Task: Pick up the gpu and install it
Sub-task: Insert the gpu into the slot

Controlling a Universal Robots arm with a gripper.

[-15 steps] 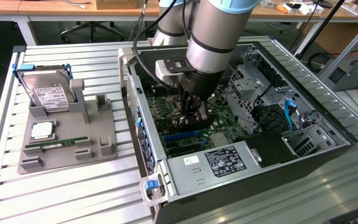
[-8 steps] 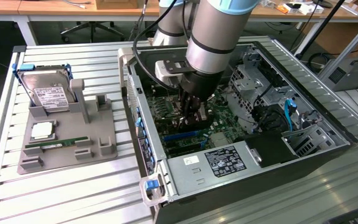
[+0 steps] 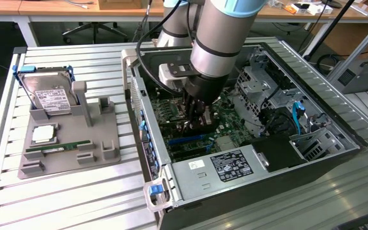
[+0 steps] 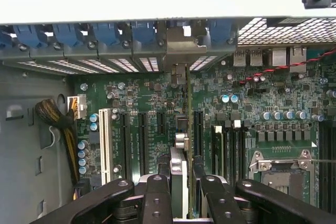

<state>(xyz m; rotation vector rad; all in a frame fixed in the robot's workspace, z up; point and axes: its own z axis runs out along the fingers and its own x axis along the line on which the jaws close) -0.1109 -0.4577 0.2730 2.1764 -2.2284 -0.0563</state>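
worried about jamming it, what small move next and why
Probably ease the gpu gently toward the board, keeping it straight: the jaws grip it edge-on to the wrist view, and its bracket is beside the slot covers.

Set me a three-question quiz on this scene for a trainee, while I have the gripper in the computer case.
1. Short answer: What is the gripper holding inside the computer case?
2. True or false: The hard drive stands on the grey holder outside the case.
3. Multiple choice: What colour is the memory stick on that holder?
a) red
b) green
c) yellow

Key: 1. the gpu; 2. true; 3. b
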